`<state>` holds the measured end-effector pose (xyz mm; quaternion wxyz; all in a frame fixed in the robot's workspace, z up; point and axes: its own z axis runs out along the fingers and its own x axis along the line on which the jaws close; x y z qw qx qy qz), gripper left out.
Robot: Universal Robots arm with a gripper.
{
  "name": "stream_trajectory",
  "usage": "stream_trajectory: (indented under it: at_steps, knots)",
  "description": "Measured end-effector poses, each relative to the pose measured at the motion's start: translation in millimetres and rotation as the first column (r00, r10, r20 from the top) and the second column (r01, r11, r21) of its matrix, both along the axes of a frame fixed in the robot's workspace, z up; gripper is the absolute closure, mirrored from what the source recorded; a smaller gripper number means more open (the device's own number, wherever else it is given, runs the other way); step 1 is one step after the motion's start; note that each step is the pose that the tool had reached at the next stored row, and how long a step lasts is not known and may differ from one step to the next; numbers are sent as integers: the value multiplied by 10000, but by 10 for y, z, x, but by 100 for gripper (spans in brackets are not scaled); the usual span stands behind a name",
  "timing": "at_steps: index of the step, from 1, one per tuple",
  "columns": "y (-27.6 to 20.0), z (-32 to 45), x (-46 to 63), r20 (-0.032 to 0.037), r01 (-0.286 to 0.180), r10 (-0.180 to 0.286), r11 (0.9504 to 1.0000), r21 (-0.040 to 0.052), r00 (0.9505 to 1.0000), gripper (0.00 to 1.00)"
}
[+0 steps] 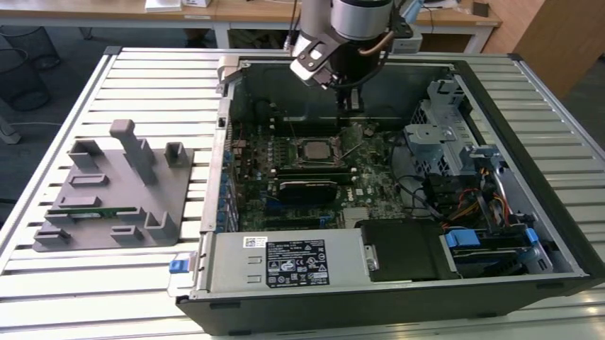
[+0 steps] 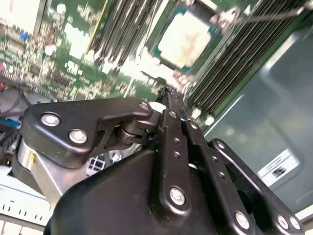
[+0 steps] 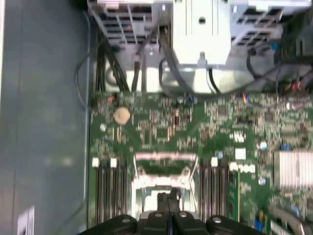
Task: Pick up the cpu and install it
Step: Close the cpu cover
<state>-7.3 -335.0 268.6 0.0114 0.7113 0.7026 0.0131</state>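
Over the open black-and-grey computer case [image 1: 472,85] on the slatted metal table [image 1: 142,78], hanging above the far half of the green motherboard [image 1: 283,195]: the black two-finger gripper [image 1: 352,105], pressed together on nothing, with no gap to be made out between the fingertips [image 2: 168,95] in either wrist view and nothing carried. Lying flat in the square socket near the middle of that board, just below and on the near side of the gripper in the exterior view: the small flat square cpu with the silver metal top plate and tan-green rim [image 1: 315,150], apart from the fingers, bright and plain in the second wrist view [image 2: 188,39]. Flanked on both sides by rows of dark memory slots [image 3: 110,193]. Beside the socket, a thin metal lever [image 1: 355,142] that looks tilted upward, though hard to say whether latched or free. Well apart on the exterior view's left, a large grey plastic tray with upright blocks [image 1: 113,191], bearing a long thin green memory stick [image 1: 90,210]. Judged by looks: light, stiff and thin, smooth on the metal lid and therefore likely slippery; fragile on the underside and at the socket contacts, so poorly suited to dragging, tilting or pressing. Best taken by two opposite edges of the rim, kept level, with a gentle pinch and never across the contact face.
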Motion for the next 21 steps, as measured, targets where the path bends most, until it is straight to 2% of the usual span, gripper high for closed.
stream_trajectory:
  at_steps: [6,14,21]
  knots:
    - [2,-4,258,-31,-2,2,10000,-1,10000,89]
    - [3,-31,515,-73,-4,4,10000,0,10000,89]
    - [3,-134,569,-85,-8,8,10000,0,10000,89]
